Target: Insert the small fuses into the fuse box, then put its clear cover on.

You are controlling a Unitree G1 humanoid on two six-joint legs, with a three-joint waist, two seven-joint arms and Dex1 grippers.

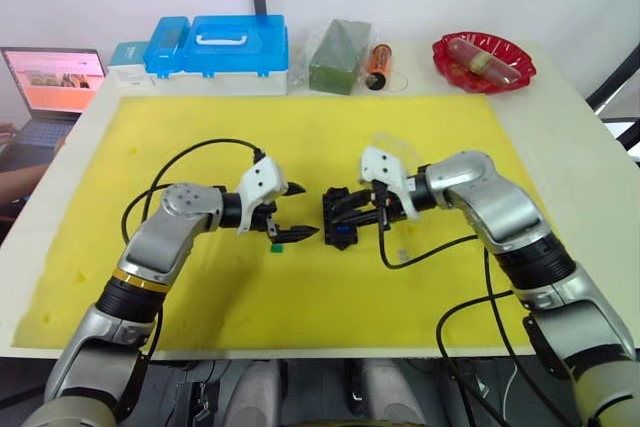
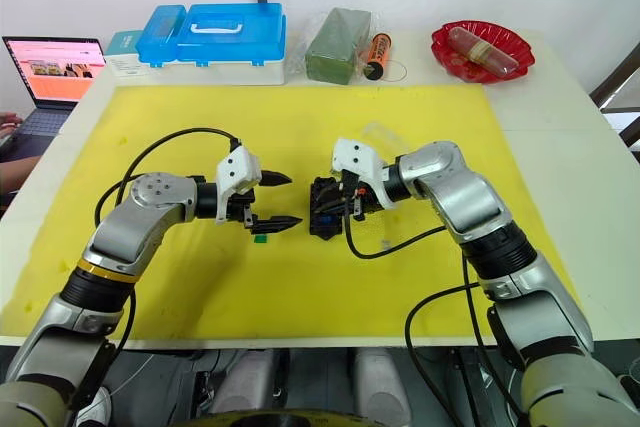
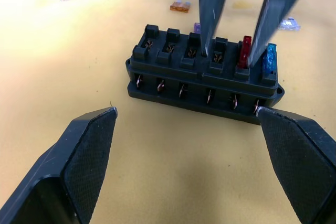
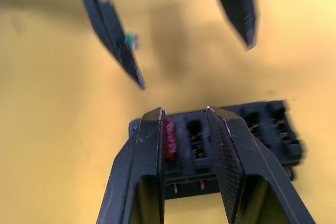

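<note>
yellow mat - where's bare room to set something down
Free: the yellow mat in front of both arms, and the strip between the grippers and the blue-lidded box. Crowded: the centre, where the left gripper, right gripper and fuse box meet.

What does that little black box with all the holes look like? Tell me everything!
The fuse box is a small black plastic block lying flat on the yellow mat, between the two grippers. It has a row of square slots with coppery metal clips inside. A red fuse and a blue fuse already stand in the end slots. The right gripper has its fingers down at the box's top.
</note>
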